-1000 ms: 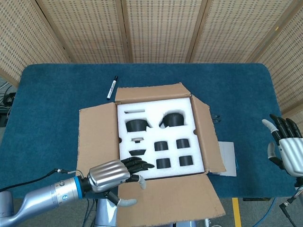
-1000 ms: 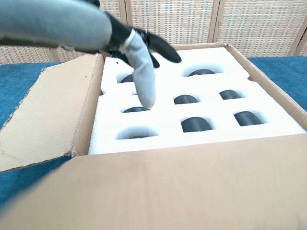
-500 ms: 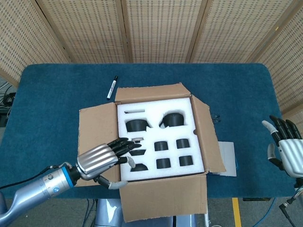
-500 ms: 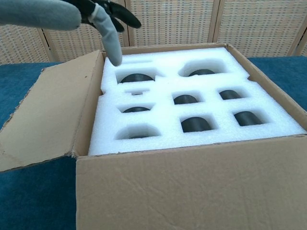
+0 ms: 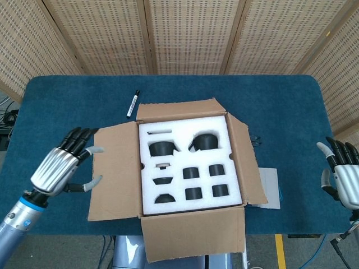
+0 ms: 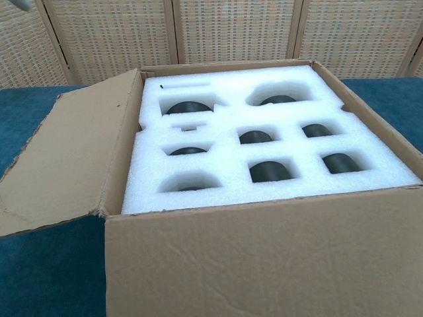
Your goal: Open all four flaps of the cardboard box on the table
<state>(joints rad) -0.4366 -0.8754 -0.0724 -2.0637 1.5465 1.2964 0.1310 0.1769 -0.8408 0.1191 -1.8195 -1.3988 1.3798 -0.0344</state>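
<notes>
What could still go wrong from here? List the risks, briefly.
1. The far flap of the cardboard box looks only partly folded back; it might spring inward.
2. The left hand hovers with fingers spread beside the left flap; a careless sweep could shove the box.
3. The marker lies just left of the far flap and might get knocked away.

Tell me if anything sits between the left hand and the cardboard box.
Nothing visible does. The left hand hovers open over bare blue table just beside the cardboard box, next to its left flap, which is already folded out.
</notes>
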